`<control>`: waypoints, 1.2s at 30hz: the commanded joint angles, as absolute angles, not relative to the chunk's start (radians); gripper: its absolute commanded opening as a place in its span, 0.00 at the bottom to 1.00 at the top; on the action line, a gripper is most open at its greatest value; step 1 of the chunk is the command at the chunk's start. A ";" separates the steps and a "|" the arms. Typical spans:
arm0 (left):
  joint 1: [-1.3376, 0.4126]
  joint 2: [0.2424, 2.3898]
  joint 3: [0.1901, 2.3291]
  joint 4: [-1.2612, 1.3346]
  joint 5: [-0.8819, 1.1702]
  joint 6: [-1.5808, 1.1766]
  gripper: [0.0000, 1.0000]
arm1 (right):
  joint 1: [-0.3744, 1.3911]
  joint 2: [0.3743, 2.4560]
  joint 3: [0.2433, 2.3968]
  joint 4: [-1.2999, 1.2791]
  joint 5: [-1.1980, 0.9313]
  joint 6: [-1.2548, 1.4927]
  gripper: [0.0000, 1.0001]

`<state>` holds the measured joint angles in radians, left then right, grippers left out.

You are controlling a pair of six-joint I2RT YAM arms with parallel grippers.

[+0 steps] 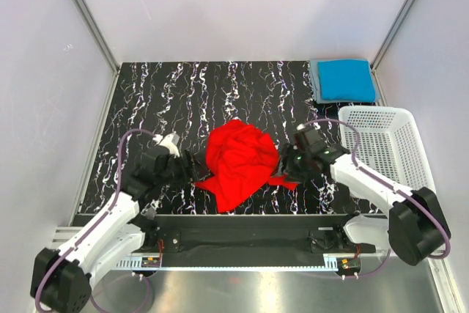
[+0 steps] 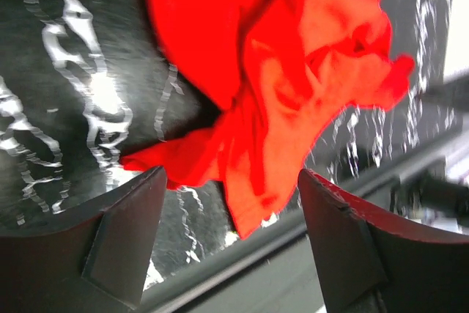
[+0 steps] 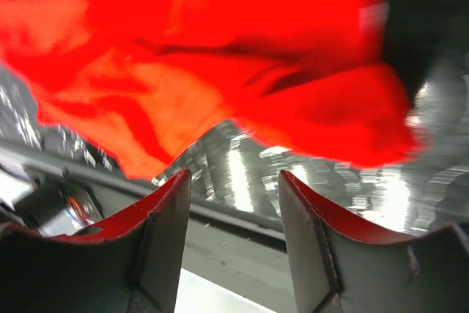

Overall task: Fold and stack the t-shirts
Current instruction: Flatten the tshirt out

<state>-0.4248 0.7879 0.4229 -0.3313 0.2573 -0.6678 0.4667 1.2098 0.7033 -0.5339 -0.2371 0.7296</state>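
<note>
The bright red t-shirt (image 1: pixel 240 160) lies crumpled in a heap near the table's front middle. It fills the top of the left wrist view (image 2: pixel 293 64) and the right wrist view (image 3: pixel 220 56). My left gripper (image 1: pixel 192 169) is open and empty at the shirt's left edge. My right gripper (image 1: pixel 281 166) is open and empty at the shirt's right edge. The bright blue t-shirt (image 1: pixel 346 80) lies folded on the grey-blue t-shirt (image 1: pixel 315 78) at the back right corner.
A white plastic mesh basket (image 1: pixel 387 144) stands at the right, beside the right arm. The black marbled table top (image 1: pixel 168 100) ends at a front rail (image 1: pixel 249 218) just below the red shirt. White walls enclose the sides and back.
</note>
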 commanded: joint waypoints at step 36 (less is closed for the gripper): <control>0.169 0.827 0.500 -0.310 0.515 -0.641 0.93 | 1.270 1.885 1.236 -0.637 0.376 0.833 0.08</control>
<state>0.1654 0.8227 0.4969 -0.3641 0.4149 -0.6971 1.2819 1.8896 1.2381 -0.5915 0.2924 0.8234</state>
